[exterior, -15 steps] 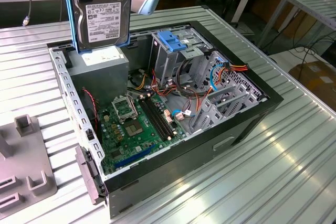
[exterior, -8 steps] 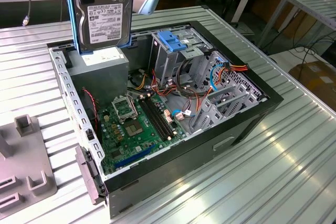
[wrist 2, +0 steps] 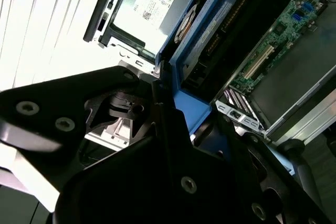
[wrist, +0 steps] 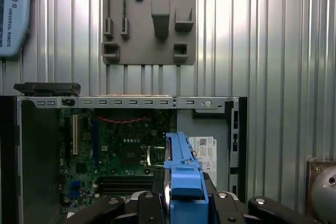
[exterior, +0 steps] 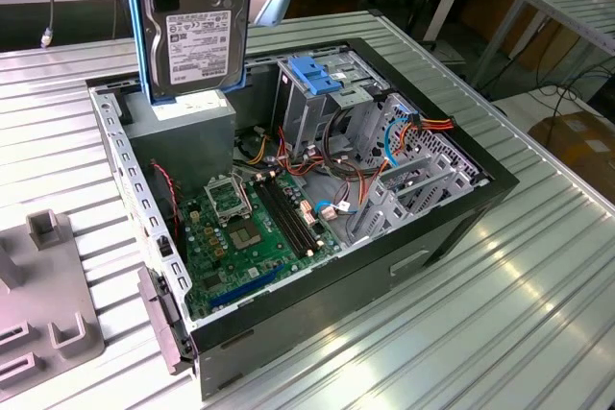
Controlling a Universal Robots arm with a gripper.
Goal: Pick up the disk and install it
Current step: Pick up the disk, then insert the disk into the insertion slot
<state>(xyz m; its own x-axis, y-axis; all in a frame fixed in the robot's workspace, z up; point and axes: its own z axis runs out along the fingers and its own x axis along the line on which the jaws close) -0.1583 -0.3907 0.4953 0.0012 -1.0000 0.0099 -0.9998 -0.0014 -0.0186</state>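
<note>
Black jaws clamp the flat grey-metal disk (exterior: 197, 31), framed by its blue plastic rail, by its top edge. It hangs upright over the grey power-supply box (exterior: 183, 127) inside the open black computer case (exterior: 384, 280) on the ribbed metal counter (exterior: 500, 333). If the plastic rail slips, the disk would likely fall onto the power-supply box. Loose orange cables (exterior: 428, 127) near the metal drive cage (exterior: 307, 108) could also snag it.
</note>
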